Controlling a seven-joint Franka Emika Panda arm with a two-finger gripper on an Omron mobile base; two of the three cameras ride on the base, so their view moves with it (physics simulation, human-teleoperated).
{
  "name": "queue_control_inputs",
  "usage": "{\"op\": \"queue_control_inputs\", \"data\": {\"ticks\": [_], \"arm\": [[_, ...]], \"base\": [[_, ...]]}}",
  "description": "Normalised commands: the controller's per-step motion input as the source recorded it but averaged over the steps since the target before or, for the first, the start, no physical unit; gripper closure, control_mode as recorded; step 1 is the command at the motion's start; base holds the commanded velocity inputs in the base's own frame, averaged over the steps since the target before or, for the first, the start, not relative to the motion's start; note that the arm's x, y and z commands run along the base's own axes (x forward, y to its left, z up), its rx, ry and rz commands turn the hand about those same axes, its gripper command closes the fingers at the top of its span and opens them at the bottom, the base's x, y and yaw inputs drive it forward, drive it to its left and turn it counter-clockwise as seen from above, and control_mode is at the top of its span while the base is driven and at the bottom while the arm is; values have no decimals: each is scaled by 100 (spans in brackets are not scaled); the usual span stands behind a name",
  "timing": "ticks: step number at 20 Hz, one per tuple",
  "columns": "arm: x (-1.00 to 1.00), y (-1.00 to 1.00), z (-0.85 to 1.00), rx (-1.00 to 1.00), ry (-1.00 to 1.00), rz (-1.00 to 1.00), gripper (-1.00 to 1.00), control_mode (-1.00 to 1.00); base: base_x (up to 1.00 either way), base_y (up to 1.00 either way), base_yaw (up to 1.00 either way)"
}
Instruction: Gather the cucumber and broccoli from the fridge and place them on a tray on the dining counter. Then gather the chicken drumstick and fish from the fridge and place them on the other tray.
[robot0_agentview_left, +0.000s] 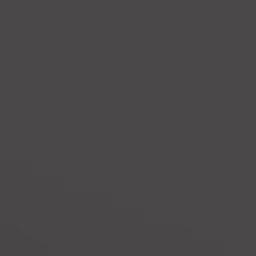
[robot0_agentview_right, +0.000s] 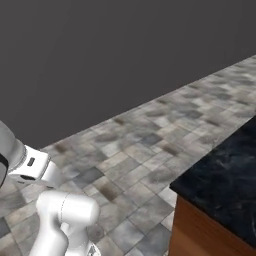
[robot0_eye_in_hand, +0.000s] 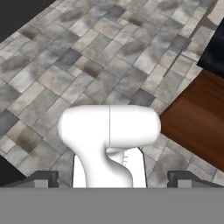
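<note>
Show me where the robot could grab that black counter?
The counter is a wide flat slab on a brown wooden side, so probably only its thin edge by the corner would fit. I'd come in level from over the tiled floor, with one finger above the edge and one below. The gripper is open and apart from it.

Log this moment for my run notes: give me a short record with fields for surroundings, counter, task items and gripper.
surroundings: grey stone-tiled floor beside a plain dark wall
counter: corner of the dining counter, black marbled top on a brown wooden side, at right
task items: none of the food in sight; no tray seen on the visible part of the counter
gripper: gripper open, holding nothing, pointed down at the floor
</note>
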Motion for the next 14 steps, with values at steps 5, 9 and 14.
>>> {"op": "queue_control_inputs", "data": {"ticks": [5, 9, 14], "arm": [[0, 0, 0, 0, 0, 0, -100, 100], [0, 0, 0, 0, 0, 0, -100, 100], [0, 0, 0, 0, 0, 0, -100, 100]], "base": [[72, 99, -27], [81, 85, -31], [99, 52, -32]]}}
